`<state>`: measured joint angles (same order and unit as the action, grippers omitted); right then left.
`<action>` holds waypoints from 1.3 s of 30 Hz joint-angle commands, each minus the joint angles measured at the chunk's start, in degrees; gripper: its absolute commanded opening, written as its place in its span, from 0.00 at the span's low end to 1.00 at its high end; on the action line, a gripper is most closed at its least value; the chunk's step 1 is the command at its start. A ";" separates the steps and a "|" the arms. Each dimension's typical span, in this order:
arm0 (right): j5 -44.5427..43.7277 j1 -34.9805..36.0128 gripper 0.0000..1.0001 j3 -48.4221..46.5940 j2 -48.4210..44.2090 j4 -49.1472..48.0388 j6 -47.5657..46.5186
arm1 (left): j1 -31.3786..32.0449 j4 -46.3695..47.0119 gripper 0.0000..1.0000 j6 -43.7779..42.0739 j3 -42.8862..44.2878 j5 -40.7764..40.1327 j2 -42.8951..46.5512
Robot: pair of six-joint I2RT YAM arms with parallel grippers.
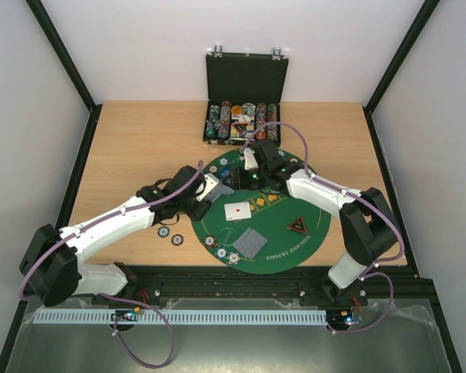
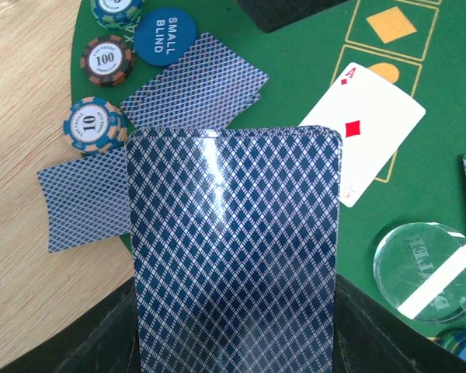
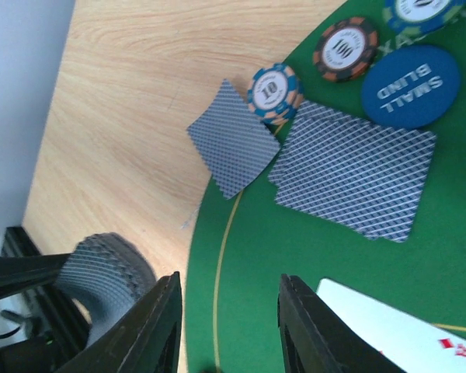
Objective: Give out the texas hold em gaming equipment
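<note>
Left pincer [image 2: 237, 342] is clamped on the deck of cards [image 2: 233, 233]. Right pincer [image 3: 229, 330] hangs parted and empty, with face-down cards [image 3: 353, 179] lying just ahead of it on the green mat [image 3: 248, 256].

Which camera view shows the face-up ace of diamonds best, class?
The left wrist view: the ace of diamonds is large there, its A and red pip readable, one corner behind the held cards. The top view shows it whole but tiny; the right wrist view catches just a corner.
</note>
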<state>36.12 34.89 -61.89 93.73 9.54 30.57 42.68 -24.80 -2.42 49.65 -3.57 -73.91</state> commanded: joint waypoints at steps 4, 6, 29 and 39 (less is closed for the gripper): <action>-11.12 3.25 0.36 -1.39 3.64 -0.15 -8.44 | -6.79 0.08 0.58 0.04 0.45 -2.44 0.43; -14.90 5.33 0.37 -2.73 5.10 0.11 -10.71 | -9.73 0.10 0.58 0.16 0.60 -2.58 0.81; -34.24 20.28 0.53 -20.27 27.62 -3.65 -29.86 | -28.62 -0.95 0.58 1.18 2.73 -0.23 -3.04; -37.52 20.48 0.58 -25.55 34.52 -2.11 -32.50 | -28.80 -0.87 0.58 1.18 2.73 0.06 -2.48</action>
<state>2.22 55.16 -85.69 126.08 6.17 -0.12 14.17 -25.23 -1.50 50.63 -3.86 -76.49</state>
